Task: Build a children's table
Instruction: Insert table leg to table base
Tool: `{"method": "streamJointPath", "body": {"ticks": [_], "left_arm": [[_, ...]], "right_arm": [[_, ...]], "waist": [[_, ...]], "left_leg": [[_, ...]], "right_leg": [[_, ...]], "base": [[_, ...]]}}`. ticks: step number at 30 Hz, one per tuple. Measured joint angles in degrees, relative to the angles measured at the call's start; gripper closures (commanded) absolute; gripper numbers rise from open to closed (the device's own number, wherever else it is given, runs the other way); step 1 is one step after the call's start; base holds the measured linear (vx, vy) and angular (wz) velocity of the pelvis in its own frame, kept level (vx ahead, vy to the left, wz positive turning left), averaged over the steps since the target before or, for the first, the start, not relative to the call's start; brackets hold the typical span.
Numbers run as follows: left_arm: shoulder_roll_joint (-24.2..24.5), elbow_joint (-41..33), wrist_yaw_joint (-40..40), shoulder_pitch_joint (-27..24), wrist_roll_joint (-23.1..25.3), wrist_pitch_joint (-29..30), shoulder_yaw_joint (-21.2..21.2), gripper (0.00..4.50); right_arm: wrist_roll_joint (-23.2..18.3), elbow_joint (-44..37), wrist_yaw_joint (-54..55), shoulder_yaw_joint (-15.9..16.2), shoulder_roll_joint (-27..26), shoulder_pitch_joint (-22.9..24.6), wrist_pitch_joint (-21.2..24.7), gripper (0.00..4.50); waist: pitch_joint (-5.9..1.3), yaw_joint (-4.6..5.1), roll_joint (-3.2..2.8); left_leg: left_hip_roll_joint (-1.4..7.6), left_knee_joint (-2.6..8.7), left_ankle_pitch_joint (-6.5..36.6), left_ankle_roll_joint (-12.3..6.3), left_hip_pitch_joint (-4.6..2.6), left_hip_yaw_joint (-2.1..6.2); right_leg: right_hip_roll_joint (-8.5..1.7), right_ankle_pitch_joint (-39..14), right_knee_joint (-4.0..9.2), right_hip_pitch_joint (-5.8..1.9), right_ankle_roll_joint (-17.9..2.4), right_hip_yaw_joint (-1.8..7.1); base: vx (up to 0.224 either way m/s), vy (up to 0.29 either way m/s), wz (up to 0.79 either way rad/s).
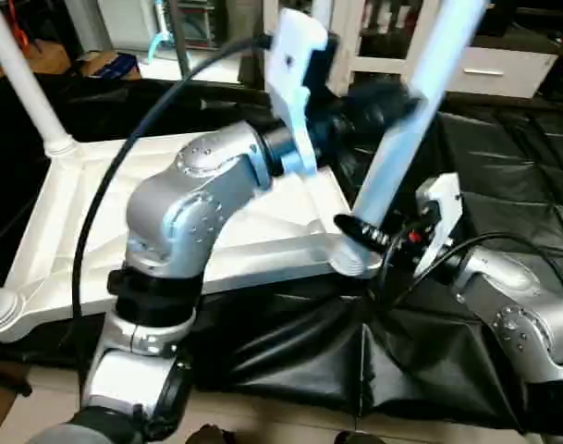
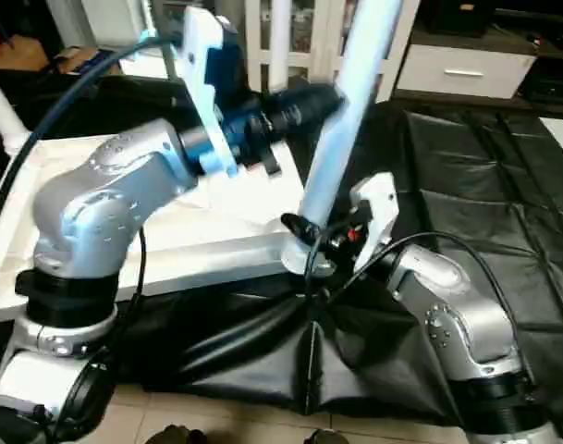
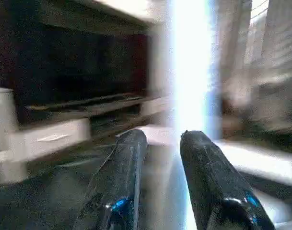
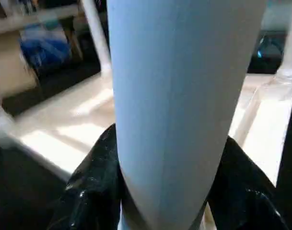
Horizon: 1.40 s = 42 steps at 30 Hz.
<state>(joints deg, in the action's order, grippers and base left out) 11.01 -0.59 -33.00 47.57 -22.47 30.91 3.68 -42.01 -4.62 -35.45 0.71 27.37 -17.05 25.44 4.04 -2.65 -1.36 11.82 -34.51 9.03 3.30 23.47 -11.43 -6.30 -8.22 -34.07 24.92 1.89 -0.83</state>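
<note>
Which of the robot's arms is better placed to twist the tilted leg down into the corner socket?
Likely the right. Its right gripper clasps the long tapered white tube leg just above the round corner socket; the left gripper is higher up, open and not holding the leg.

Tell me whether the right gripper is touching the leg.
Touching. In the right wrist view both black fingers press against the sides of the leg, with no gap showing.

Even indoor light. Glare washes out the leg (image 3: 191, 72) in the left wrist view; background beside it is motion-blurred.
</note>
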Motion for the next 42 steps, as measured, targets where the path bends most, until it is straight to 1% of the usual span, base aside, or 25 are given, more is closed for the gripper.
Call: {"method": "streamJointPath", "body": {"ticks": [1,3,5,6,7,9,10,11,12,14,15,18,21,24,26,30,33,38,42], "left_arm": [[1.94,1.33,-0.23,-0.82,1.22,-1.27,-0.46,2.82],[5.75,3.08,-1.76,-3.59,3.08,-2.95,-0.63,2.64],[7.92,4.01,-3.86,-6.07,3.88,-3.76,-0.38,2.61],[9.58,4.31,-5.83,-8.0,4.37,-4.9,0.01,2.33],[10.98,4.36,-7.28,-9.37,5.01,-5.92,0.53,2.33],[14.51,4.38,-11.51,-12.53,6.83,-8.59,3.49,2.22],[15.1,4.47,-12.95,-13.58,7.64,-9.63,4.65,2.17],[15.35,4.69,-14.15,-14.19,8.07,-10.25,5.87,1.97],[15.78,4.09,-16.21,-15.26,8.55,-11.02,8.08,1.97],[15.88,2.86,-19.04,-17.69,8.73,-11.38,11.95,1.81],[15.68,2.39,-20.37,-19.27,9.19,-11.48,14.77,1.75],[15.04,3.77,-21.22,-20.86,12.19,-12.95,19.19,1.45],[14.55,6.11,-21.25,-20.18,15.17,-15.92,20.44,1.42],[14.42,9.83,-20.51,-19.88,18.27,-18.5,21.77,1.42],[13.87,12.42,-18.86,-19.43,19.6,-19.38,22.06,1.42],[13.01,15.44,-17.27,-17.05,20.59,-20.74,21.87,1.42],[11.32,18.17,-16.61,-15.86,21.07,-21.21,21.23,1.42],[10.69,20.59,-16.66,-15.41,21.23,-22.6,20.93,1.42],[11.1,22.16,-16.96,-15.35,22.84,-23.03,21.83,1.42]], "right_arm": [[-1.29,0.32,-0.2,-1.93,0.56,0.16,0.32,2.66],[-4.08,0.58,-1.68,-5.82,2.16,1.07,1.3,2.66],[-7.15,0.91,-3.79,-8.22,3.11,1.65,2.97,2.66],[-9.3,1.36,-5.54,-9.64,4.08,2.07,4.22,2.66],[-10.44,2.03,-6.71,-10.82,5.0,2.22,5.0,2.66],[-11.96,3.45,-8.41,-13.76,6.67,2.55,6.0,2.66],[-12.16,3.79,-8.78,-14.52,6.98,2.57,6.28,2.66],[-12.22,3.82,-8.88,-14.88,7.05,2.57,6.46,2.66],[-12.23,3.85,-9.25,-14.83,7.08,2.5,6.82,2.66],[-12.03,4.73,-9.91,-14.81,7.4,2.41,7.16,2.66],[-11.34,5.6,-9.97,-14.79,7.99,2.37,7.16,2.66],[-8.8,6.36,-10.03,-14.22,9.08,1.81,6.9,2.66],[-6.66,6.32,-10.63,-13.2,9.13,1.35,6.36,2.66],[-4.96,5.63,-11.42,-11.35,9.14,1.44,6.3,2.66],[-4.5,5.45,-11.48,-10.98,9.14,1.47,6.28,2.66],[-4.07,5.21,-12.19,-10.43,9.02,1.43,6.18,2.66],[-3.07,5.14,-12.66,-10.06,8.6,1.43,6.14,2.66],[-2.57,4.77,-12.83,-10.01,8.35,1.41,6.11,2.66],[-2.17,4.77,-13.05,-10.01,8.22,1.41,5.6,2.66]], "waist": [[-0.04,0.07,-0.06],[-0.05,0.07,-0.07],[-0.05,0.06,-0.07],[-0.05,0.04,-0.08],[-0.05,0.02,-0.07],[-0.05,-0.19,-0.07],[-0.05,-0.28,-0.07],[-0.04,-0.38,-0.06],[-0.05,-0.39,-0.06],[-0.06,-0.4,-0.08],[-0.05,-0.39,-0.07],[-0.02,-0.11,-0.02],[-0.02,0.46,-0.02],[-0.02,0.88,-0.02],[-0.01,0.97,-0.01],[0.0,0.83,0.01],[0.0,0.8,0.01],[0.0,0.71,0.01],[0.0,0.73,0.0]], "left_leg": [[0.0,0.0,0.0,0.0,-0.01,0.0],[0.01,0.01,0.0,0.0,-0.01,0.0],[0.01,0.0,0.01,-0.01,0.01,0.0],[0.02,0.01,0.02,-0.03,0.0,-0.01],[0.02,0.01,0.02,-0.03,0.02,-0.01],[0.04,0.01,0.02,-0.03,-0.01,-0.03],[0.04,0.01,0.02,-0.03,0.0,-0.04],[0.04,0.0,0.02,-0.03,-0.01,-0.03],[0.05,0.01,0.02,-0.03,-0.02,-0.04],[0.02,0.01,0.02,-0.02,-0.19,-0.06],[0.02,0.01,0.02,-0.02,-0.18,-0.07],[0.04,0.01,0.02,-0.02,-0.17,-0.06],[0.04,0.05,0.02,-0.01,-0.24,-0.03],[0.03,0.06,0.02,-0.01,-0.24,-0.01],[0.03,0.05,0.02,-0.01,-0.23,0.0],[0.02,0.05,0.02,-0.01,-0.24,-0.03],[0.0,0.05,0.02,-0.01,-0.21,-0.04],[0.03,0.06,0.02,-0.01,-0.21,-0.04],[0.04,0.12,0.05,-0.03,-0.21,-0.04]], "right_leg": [[0.0,0.0,0.0,-0.01,0.0,-0.01],[0.0,-0.01,0.01,-0.02,0.01,-0.02],[-0.01,0.0,0.02,0.0,0.01,-0.01],[-0.02,0.0,0.02,0.0,0.0,0.0],[-0.03,0.0,0.03,0.0,0.0,0.0],[-0.06,0.0,0.03,-0.02,0.0,0.0],[-0.07,0.0,0.02,-0.02,0.0,0.01],[-0.07,0.0,0.02,-0.03,0.0,0.01],[-0.08,0.0,0.02,-0.03,-0.01,0.02],[-0.11,0.0,-0.04,-0.07,0.0,0.06],[-0.12,-0.02,-0.02,-0.04,0.03,0.08],[-0.09,-0.17,-0.03,0.0,0.27,0.09],[-0.09,-0.2,-0.03,-0.02,0.33,0.09],[-0.09,-0.21,-0.02,0.02,0.35,0.1],[-0.08,-0.22,0.01,0.05,0.35,0.1],[-0.08,-0.21,0.02,0.03,0.35,0.1],[-0.09,-0.21,0.03,0.04,0.34,0.1],[-0.09,-0.16,0.03,0.04,0.26,0.08],[-0.1,-0.01,0.05,0.05,0.02,0.07]], "base": [[0.0,0.0,0.0],[0.0,0.0,0.0],[0.0,0.0,0.0],[0.0,0.0,0.0],[0.0,0.0,0.0],[0.0,0.0,0.0],[0.0,0.0,0.0],[0.0,0.0,0.0],[0.0,0.0,0.0],[0.0,0.0,0.0],[0.0,0.0,0.0],[0.0,0.0,0.0],[0.0,0.0,0.0],[0.0,0.0,0.0],[0.0,0.0,0.0],[0.0,0.0,0.0],[0.0,0.0,0.0],[0.0,0.0,0.0],[0.0,0.0,0.0]]}}
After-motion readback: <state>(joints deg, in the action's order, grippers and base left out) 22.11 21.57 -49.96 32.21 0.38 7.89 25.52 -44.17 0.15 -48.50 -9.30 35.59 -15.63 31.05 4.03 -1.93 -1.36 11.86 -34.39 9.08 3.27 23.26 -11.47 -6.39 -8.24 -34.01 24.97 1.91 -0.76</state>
